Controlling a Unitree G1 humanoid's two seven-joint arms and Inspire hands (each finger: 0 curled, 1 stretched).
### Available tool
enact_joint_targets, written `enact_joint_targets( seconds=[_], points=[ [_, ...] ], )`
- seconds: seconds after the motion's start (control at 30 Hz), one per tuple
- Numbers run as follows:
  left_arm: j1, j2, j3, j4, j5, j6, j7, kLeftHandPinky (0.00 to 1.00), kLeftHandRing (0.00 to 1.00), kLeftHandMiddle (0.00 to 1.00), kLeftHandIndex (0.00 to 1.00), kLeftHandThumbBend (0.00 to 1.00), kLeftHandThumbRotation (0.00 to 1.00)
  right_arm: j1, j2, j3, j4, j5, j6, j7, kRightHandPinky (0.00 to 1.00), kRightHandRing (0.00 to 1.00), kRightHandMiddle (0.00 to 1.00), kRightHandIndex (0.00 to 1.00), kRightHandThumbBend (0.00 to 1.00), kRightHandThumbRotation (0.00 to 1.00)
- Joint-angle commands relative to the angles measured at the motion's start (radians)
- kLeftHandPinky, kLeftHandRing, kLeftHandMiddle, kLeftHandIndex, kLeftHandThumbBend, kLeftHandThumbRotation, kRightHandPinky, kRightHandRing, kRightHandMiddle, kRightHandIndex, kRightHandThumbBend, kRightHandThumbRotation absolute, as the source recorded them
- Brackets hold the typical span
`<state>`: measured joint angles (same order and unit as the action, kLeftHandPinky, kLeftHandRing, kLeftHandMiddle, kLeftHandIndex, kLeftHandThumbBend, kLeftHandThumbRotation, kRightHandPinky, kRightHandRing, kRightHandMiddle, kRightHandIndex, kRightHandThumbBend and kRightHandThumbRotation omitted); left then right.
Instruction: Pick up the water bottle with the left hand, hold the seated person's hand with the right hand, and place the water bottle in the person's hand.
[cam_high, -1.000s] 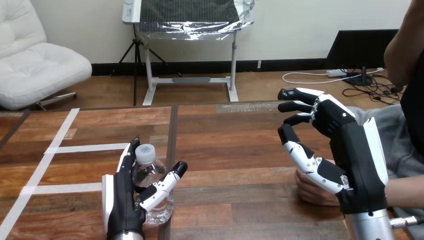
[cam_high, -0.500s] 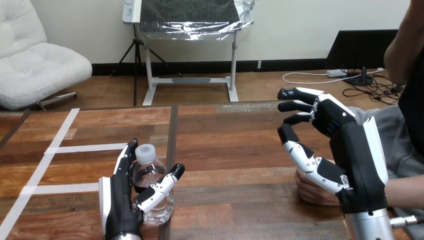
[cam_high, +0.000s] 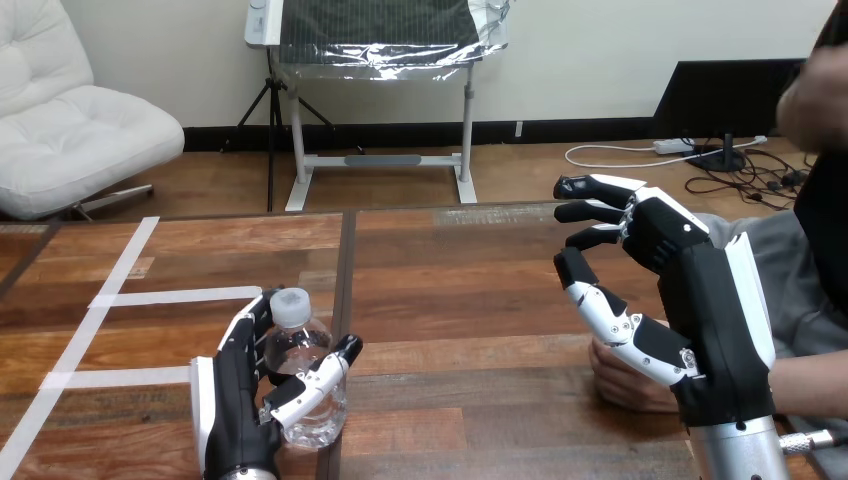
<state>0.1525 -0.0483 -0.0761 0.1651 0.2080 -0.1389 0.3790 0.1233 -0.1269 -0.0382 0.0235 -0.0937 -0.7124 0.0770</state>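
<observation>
Our left robot hand (cam_high: 232, 412) is closing on the water bottle (cam_high: 298, 348), upright on the tabletop (cam_high: 470, 290), between thumb and fingers; our right robot hand (cam_high: 702, 300) hovers spread, holding nothing, over the person's hand (cam_high: 622, 382).

Left robot hand (cam_high: 235, 410) low, closing; right robot hand (cam_high: 700, 300) raised, loosely spread.

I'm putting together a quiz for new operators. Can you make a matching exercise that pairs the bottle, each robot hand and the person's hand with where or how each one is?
Things:
1. water bottle
2. left robot hand
3. right robot hand
4. person's hand

States:
A. raised, fingers loose, holding nothing
B. resting on the table at the right, beneath a robot hand
C. upright on the table, white-capped
D. fingers and thumb closing round the bottle

Pairs: 1-C, 2-D, 3-A, 4-B
</observation>
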Motion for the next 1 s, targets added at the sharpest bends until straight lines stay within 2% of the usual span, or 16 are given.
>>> enact_joint_targets(
  seconds=[0.0, 0.3, 0.5, 0.67, 0.97],
  points=[
    [-0.067, -0.008, 0.002, 0.016, 0.029, 0.014, 0.013, 0.62, 0.68, 0.7, 0.7, 0.77, 0.11, -0.065, -0.012, 0.002, -0.043, 0.006, -0.002, 0.002, 0.56, 0.69, 0.74, 0.69, 0.42, 0.17],
    [-0.09, 0.002, 0.001, 0.05, 0.058, 0.027, 0.03, 0.57, 0.62, 0.65, 0.65, 0.81, 0.05, -0.064, -0.012, 0.001, -0.048, 0.012, 0.003, 0.005, 0.56, 0.69, 0.74, 0.69, 0.42, 0.17],
    [-0.108, 0.016, -0.005, 0.071, 0.081, 0.05, 0.014, 0.55, 0.6, 0.63, 0.63, 0.82, 0.0, -0.059, -0.009, 0.0, -0.057, 0.011, 0.012, 0.004, 0.57, 0.69, 0.74, 0.69, 0.43, 0.18],
    [-0.117, 0.025, -0.011, 0.08, 0.102, 0.065, 0.004, 0.49, 0.54, 0.57, 0.59, 0.83, 0.0, -0.058, -0.01, 0.0, -0.058, 0.013, 0.009, 0.006, 0.57, 0.69, 0.74, 0.69, 0.43, 0.18],
    [-0.13, 0.033, -0.025, 0.104, 0.175, 0.067, 0.046, 0.38, 0.44, 0.48, 0.5, 0.81, 0.0, -0.058, -0.011, -0.003, -0.06, 0.001, 0.006, 0.002, 0.56, 0.68, 0.74, 0.68, 0.43, 0.19]
  ],
)
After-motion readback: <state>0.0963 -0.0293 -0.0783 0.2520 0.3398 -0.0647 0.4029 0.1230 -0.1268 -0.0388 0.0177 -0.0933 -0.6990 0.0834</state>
